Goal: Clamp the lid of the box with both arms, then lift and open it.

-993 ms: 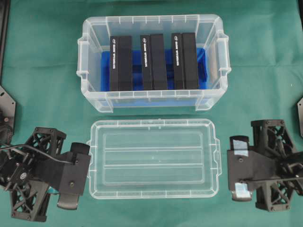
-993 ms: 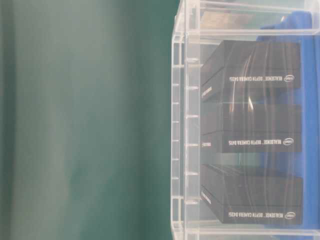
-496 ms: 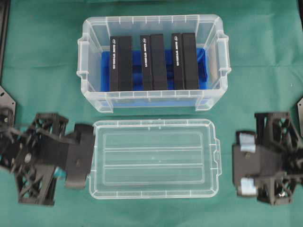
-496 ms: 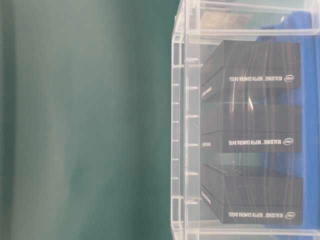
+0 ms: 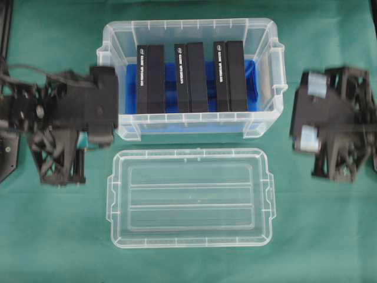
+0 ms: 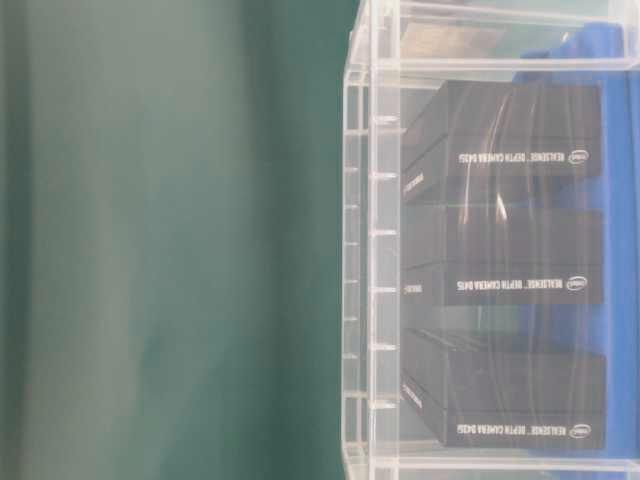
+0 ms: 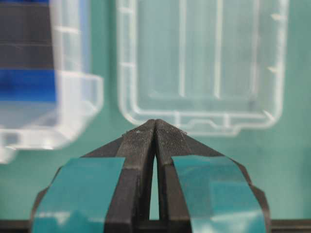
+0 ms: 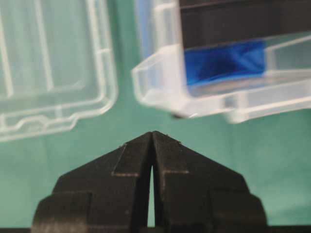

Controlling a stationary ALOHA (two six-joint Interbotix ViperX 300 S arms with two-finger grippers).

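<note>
The clear lid point(image 5: 189, 197) lies flat on the green cloth in front of the box point(image 5: 112, 53), apart from it. The box is open, with three black cases point(image 5: 188, 76) on a blue lining point(image 5: 252, 73). My left gripper point(image 5: 116, 106) is shut with nothing in it, beside the box's left wall. My right gripper point(image 5: 292, 113) is shut and empty, just off the box's right wall. The left wrist view shows the shut tips point(image 7: 155, 121), the lid point(image 7: 204, 63) ahead and the box point(image 7: 73, 97) to the left. The right wrist view shows the shut tips point(image 8: 152, 133), the lid point(image 8: 58, 63) and the box point(image 8: 160, 82).
Green cloth point(image 5: 53, 236) covers the table. Black arm mounts stand at the far left edge point(image 5: 6, 147) and far right edge. The table-level view shows only the box's clear wall point(image 6: 360, 250) with the cases behind it, and cloth.
Both arms have moved from the lid's two ends toward the back, and now flank the box. The lid and the box have not moved.
</note>
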